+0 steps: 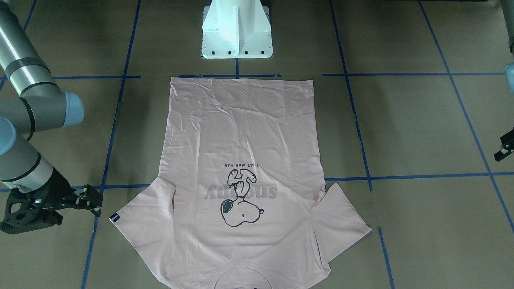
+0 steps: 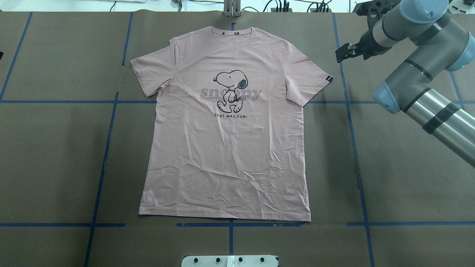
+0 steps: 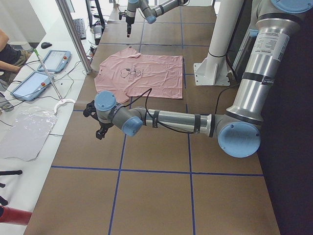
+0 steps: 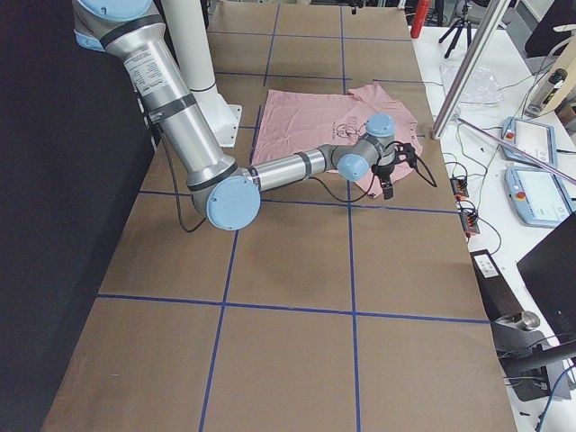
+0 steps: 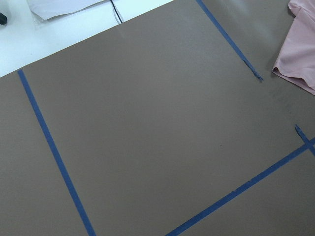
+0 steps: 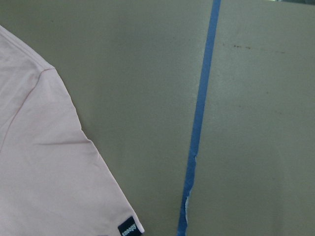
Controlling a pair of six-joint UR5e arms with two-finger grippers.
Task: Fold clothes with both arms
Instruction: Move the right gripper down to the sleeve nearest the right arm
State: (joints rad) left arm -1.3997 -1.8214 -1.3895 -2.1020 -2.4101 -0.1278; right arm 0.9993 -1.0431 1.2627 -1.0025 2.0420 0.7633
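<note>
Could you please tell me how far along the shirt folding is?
Done: the T-shirt lies spread flat, print up, no fold made. In hand: the right pincer hovers beside the tagged sleeve, empty; the left pincer is clear of the shirt. Left: every fold.

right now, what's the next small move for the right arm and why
Probably ease the right tool toward the tagged sleeve and lower onto its edge: the shirt lies flat, unfolded, and that tool hovers just beside that sleeve, not touching.
</note>
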